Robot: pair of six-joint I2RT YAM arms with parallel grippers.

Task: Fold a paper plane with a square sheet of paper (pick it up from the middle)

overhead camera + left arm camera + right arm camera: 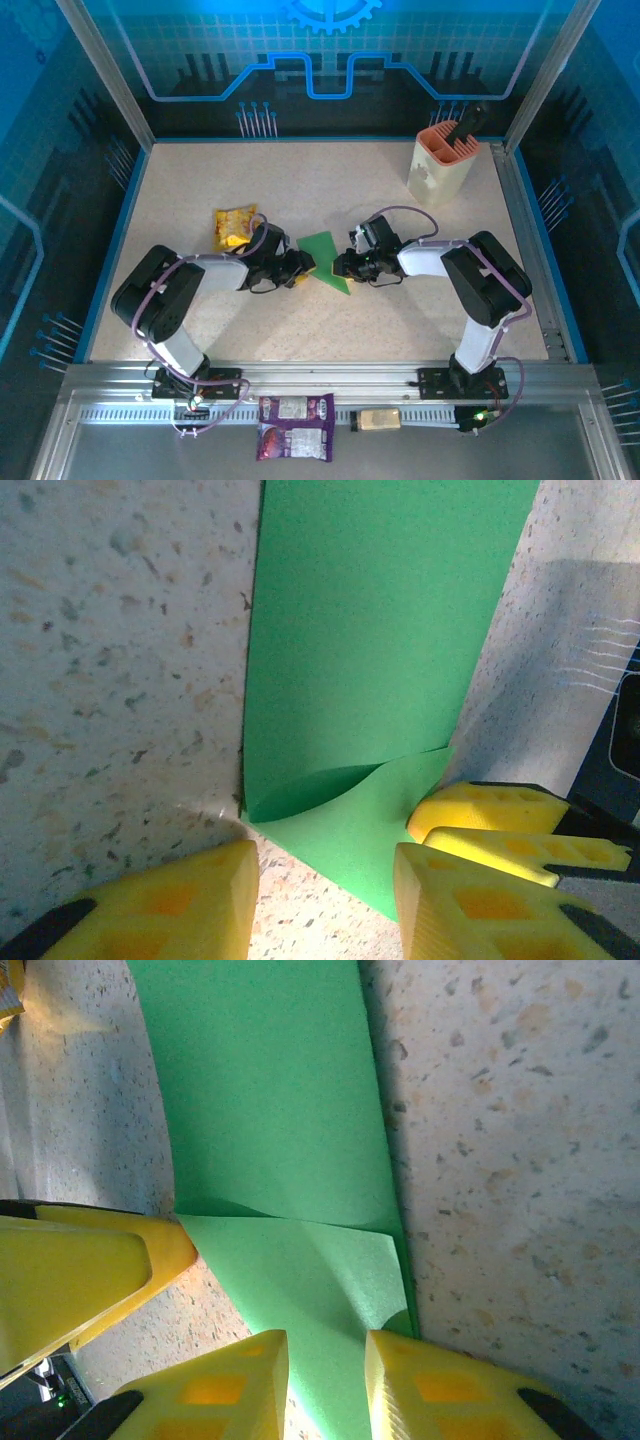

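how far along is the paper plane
Early. Done: the green paper shows a fold, one flap creased over. In hand: left gripper and right gripper sit at opposite ends, jaws apart, paper between them. Left: most folds; no pointed dart shape yet.

I see the square sheet of paper (325, 260), green and folded narrower, lying flat on the tabletop (400, 330) right of the yellow snack packet (235, 227), one corner flap turned over.
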